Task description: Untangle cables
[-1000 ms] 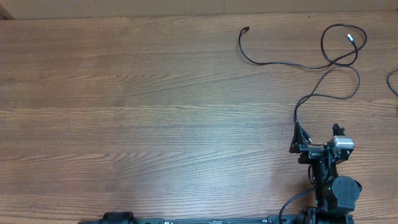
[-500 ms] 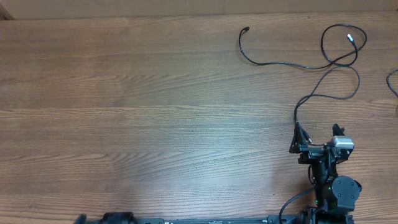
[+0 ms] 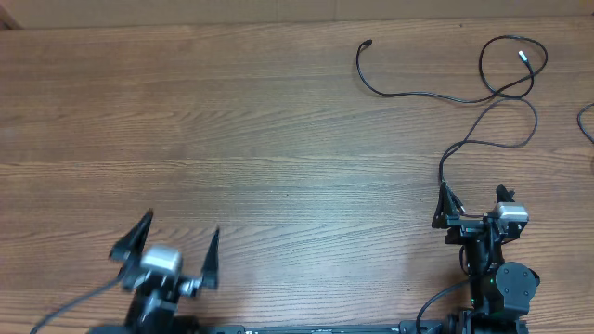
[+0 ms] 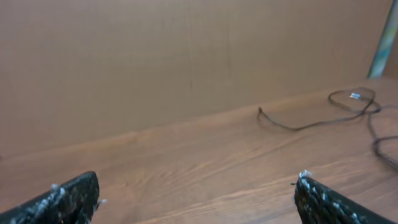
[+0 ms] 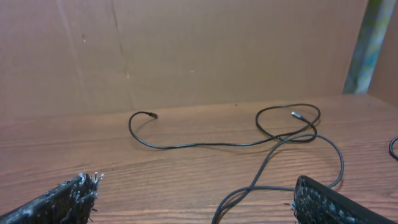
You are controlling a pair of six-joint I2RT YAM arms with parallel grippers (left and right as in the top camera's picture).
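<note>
Lying crossed on wood table (image 3: pixel 232 139) far right, cables (image 3: pixel 507 90), L gripper (image 3: pixel 182 224) fingers spread wide, R gripper (image 3: pixel 473 192) fingers spread wide by cable end

black arms (image 3: pixel 494 278). left gripper (image 3: pixel 182 225) and right gripper (image 3: pixel 472 191) each have tapering black fingers (image 3: pixel 212 258) with whitish scuffed tips, ahead of a silver-grey camera block (image 3: pixel 509 212); a black cable (image 3: pixel 434 302) runs behind it.

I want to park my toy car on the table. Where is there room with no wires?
The left and middle of the table is bare wood, from the far edge down to the left gripper. The far right is crowded: the cables loop there and trail toward the right gripper.
</note>
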